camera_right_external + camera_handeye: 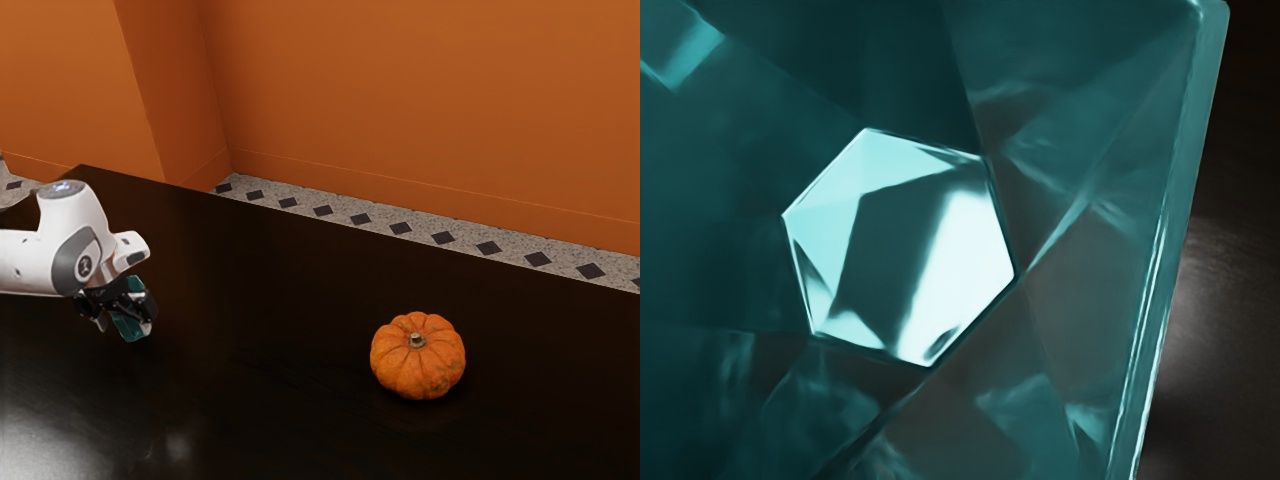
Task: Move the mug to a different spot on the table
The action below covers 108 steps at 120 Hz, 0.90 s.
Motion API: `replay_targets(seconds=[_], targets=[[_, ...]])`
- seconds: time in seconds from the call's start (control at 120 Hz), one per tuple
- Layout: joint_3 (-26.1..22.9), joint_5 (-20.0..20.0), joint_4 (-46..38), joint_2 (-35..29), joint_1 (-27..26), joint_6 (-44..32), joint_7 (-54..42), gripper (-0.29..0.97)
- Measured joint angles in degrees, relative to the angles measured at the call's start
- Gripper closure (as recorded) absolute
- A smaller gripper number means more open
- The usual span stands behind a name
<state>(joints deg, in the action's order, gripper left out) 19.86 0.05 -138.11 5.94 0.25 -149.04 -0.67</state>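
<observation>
Teal faceted mug [131,326] is clamped between the two fingers of our hand [124,312], over the black tabletop [300,300]. Orange pumpkin [417,355] sits well apart from the hand.

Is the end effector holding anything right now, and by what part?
Yes: the end effector grips the teal mug, apparently by its wall at the rim; the exact contact is hidden.
</observation>
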Motion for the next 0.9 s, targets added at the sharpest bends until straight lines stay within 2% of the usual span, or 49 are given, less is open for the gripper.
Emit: replay_targets(seconds=[0.1, 0.242, 0.425, 0.633, 0.825, 0.9], targets=[[0.1, -0.1, -0.1, 0.2, -0.1, -0.7, -0.3, 0.14], [0.7, -0.1, -0.2, 0.2, 0.0, -1.3, -0.6, 0.39], [0.8, 0.1, -0.5, -0.1, -0.3, -2.7, -1.3, 0.55], [1.2, -1.5, -4.0, -4.7, -1.9, -10.9, -4.0, 0.61], [0.8, -4.2, -13.1, -13.1, -3.7, -19.1, -8.1, 0.64], [0.9, -4.6, -15.0, -14.4, -4.7, -21.1, -9.6, 0.64]])
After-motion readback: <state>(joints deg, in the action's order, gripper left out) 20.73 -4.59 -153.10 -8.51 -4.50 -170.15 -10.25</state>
